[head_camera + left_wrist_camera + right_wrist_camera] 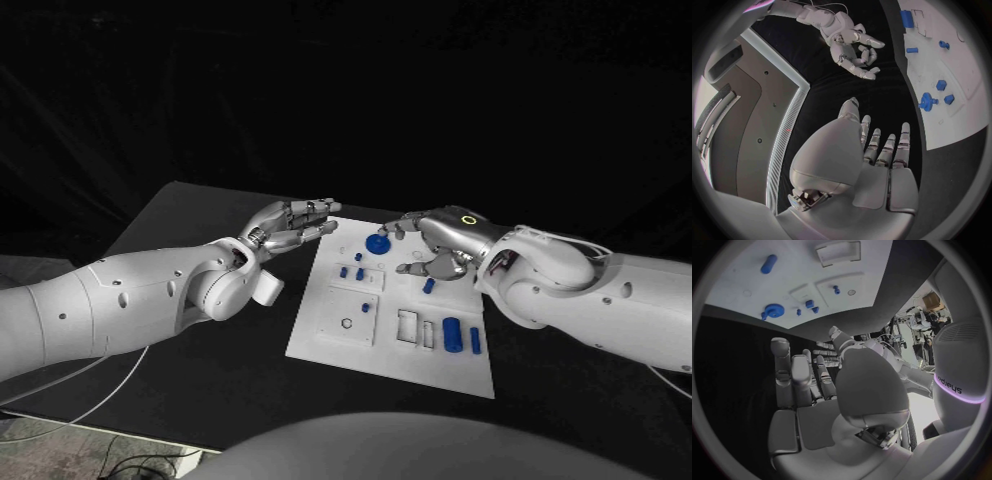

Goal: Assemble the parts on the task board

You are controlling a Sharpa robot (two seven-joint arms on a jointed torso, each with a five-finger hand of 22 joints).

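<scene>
Black table bears the task board [325,335]; both hands [293,226] [440,240] seemingly splayed, holding nothing.

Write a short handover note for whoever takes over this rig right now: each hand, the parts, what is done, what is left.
Left hand: holds nothing, fingers apart, at the task board's far left corner.
Right hand: holds nothing, above the board's far end.
Parts: blue gear at the far end, small blue pieces mid-board, blue cylinders near the right edge.
Done: cannot tell if any part is seated.
Left: pick up and assemble the parts.
</scene>
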